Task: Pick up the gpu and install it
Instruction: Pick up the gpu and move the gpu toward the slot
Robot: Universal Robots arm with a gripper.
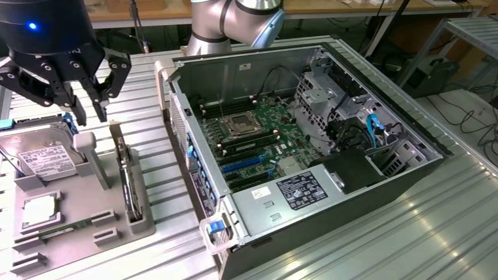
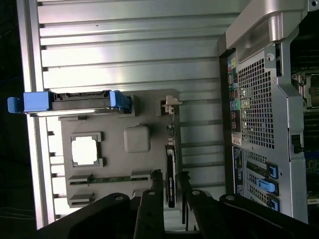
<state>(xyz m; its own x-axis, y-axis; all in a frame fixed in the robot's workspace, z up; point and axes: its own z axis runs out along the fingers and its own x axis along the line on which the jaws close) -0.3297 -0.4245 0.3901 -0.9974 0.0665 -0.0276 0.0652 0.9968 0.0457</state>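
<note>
The gpu (image 1: 127, 175) stands on its edge in a slot on the right side of a grey holder tray (image 1: 86, 192), in the exterior view's left. In the wrist view the gpu (image 2: 171, 172) shows edge-on as a thin dark strip. My gripper (image 1: 92, 119) hangs open above the tray's back end, a little behind the card and clear of it. In the wrist view my gripper (image 2: 169, 181) has one dark finger on each side of the card's line, with nothing held. The open computer case (image 1: 311, 146) lies beside the tray, its motherboard (image 1: 257, 140) and blue card slots (image 1: 245, 166) exposed.
On the tray lie a silver hard drive (image 1: 43, 154) with blue rails, a square processor (image 1: 39, 210) and a narrow green memory stick (image 1: 70, 224). The case's perforated rear panel (image 2: 254, 99) faces the tray. Ribbed metal table (image 1: 389, 233) surrounds both.
</note>
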